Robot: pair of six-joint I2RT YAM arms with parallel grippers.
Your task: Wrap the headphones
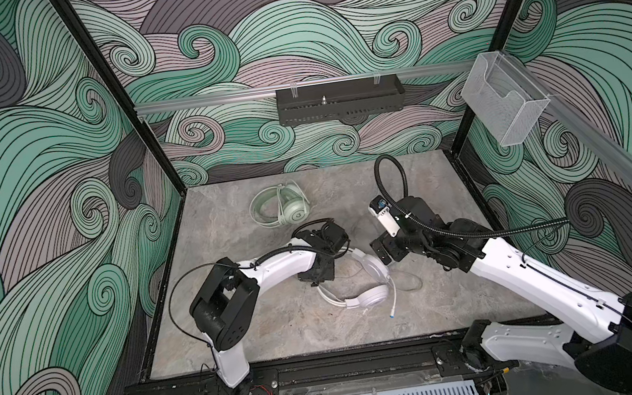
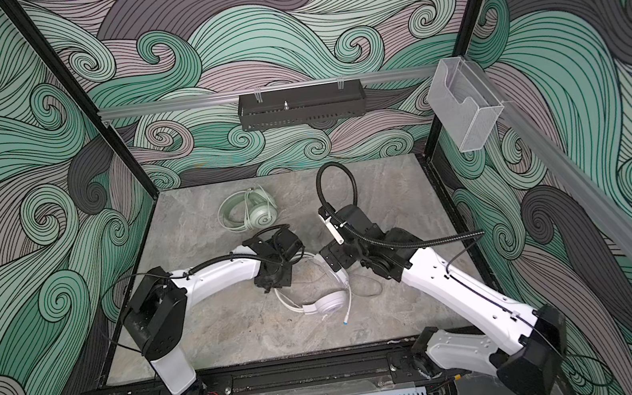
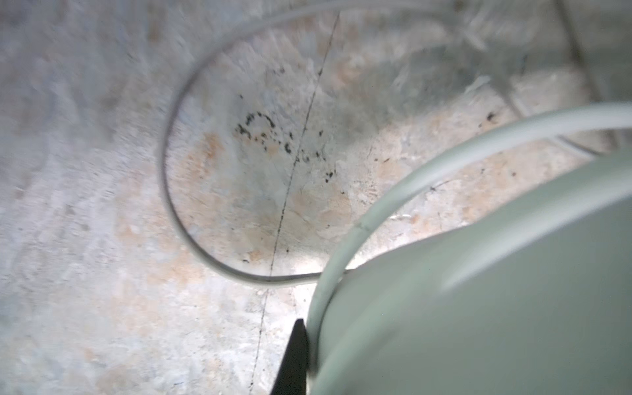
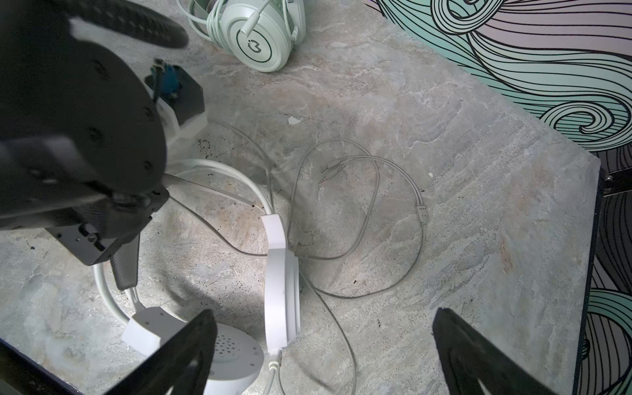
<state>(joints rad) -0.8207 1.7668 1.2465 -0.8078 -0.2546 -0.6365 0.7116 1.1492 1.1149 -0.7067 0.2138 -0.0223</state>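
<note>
The table (image 1: 266,331) is a grey, marbled slab with rusty blotches and dark specks. It is boxed in by walls (image 1: 28,163) printed with mint, grey and mauve swirls. A metal rail (image 1: 208,101) along the back wall carries a black perforated tray (image 1: 339,105). A silver-grey mesh holder (image 1: 503,105) hangs from the rail on the right wall.

The mint headset (image 1: 280,210) lies near the table's far edge, left of centre, with its cable gathered around it. The white headset (image 1: 370,296) lies about mid-table. Its thin cable (image 4: 376,191) sprawls in loose loops toward the right edge, plugs lying free.

The left gripper (image 4: 124,270) is clenched at the white headset's headband (image 4: 102,287), pinching the band. The right gripper (image 4: 323,313) hangs above the same headset with jaws spread wide, grasping nothing.

In both top views the left arm's wrist covers much of that headband. The left wrist view is blurred, showing one dark fingertip (image 3: 294,355) beside a pale curved shape too close to make out. In the right wrist view the frame cuts off the mint headset, and a finger hides part of a white earcup (image 4: 236,345).
</note>
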